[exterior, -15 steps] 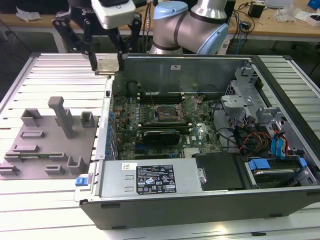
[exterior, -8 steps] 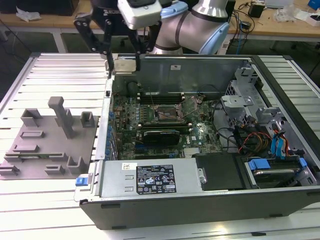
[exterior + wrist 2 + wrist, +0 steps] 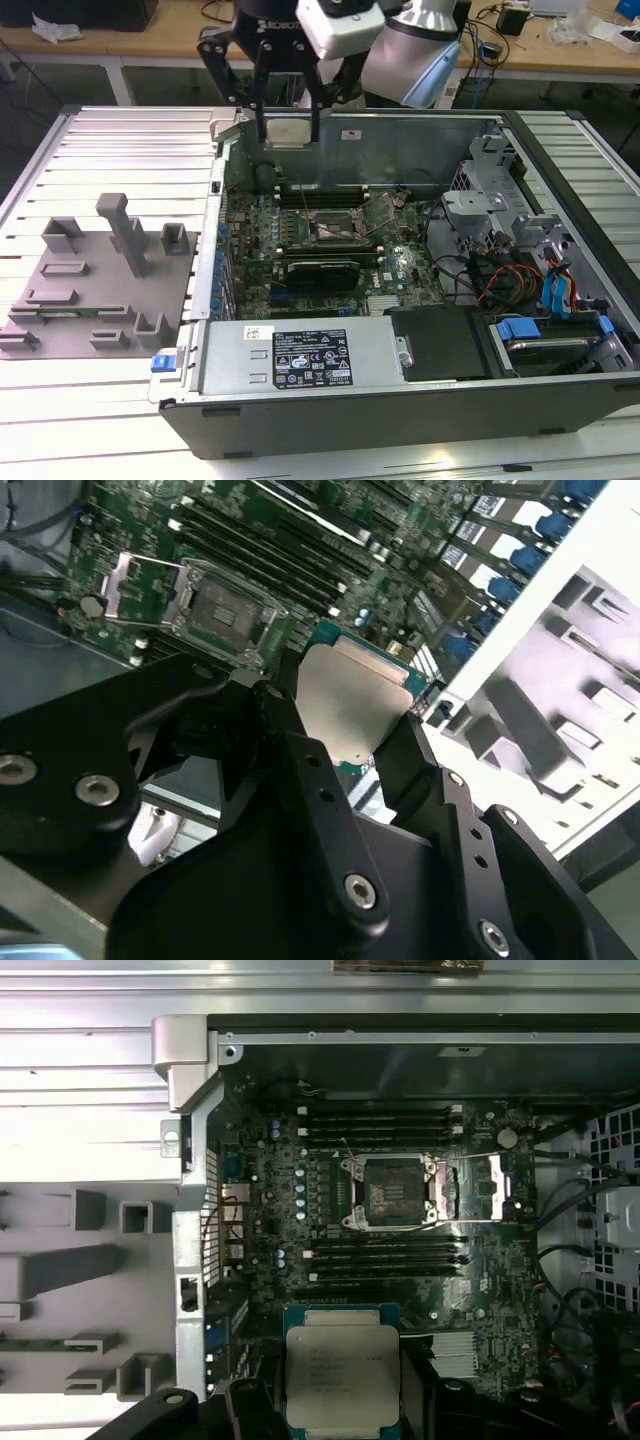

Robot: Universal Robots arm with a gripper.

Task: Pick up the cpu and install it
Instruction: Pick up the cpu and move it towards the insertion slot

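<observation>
Grip status: matte black gripper (image 3: 289, 138) w/ two jointed metal fingers (image 3: 290, 735), closed partway onto opposite edges of cpu (image 3: 288, 128). Chip held flat, raised above open pc case (image 3: 350, 415), near its far side in exterior view. Not seated in socket (image 3: 388, 1193), well apart from it.

Cpu in both wrist views: thin square chip. Pale brushed-silver lid (image 3: 350, 705) w/ notched corners, teal-green substrate rim (image 3: 340, 1311) showing round it. Faint print on top.

Below: green motherboard (image 3: 300, 1260), busy texture of small round caps & solder pts. Socket dark & square, shiny steel frame, near board centre. Load plate (image 3: 492, 1188) swung open to one side. Long black ram slots (image 3: 385, 1125) in parallel rows on both sides of socket.

Case: bare grey sheet metal, boxy, lying on side. Tangle of cables (image 3: 490, 275) & blue plastic clips (image 3: 520, 328) at exterior view's right.

Grey plastic tray (image 3: 100, 280) w/ upright blocks at exterior view's left, resting on ribbed white slatted table (image 3: 110, 140).
</observation>
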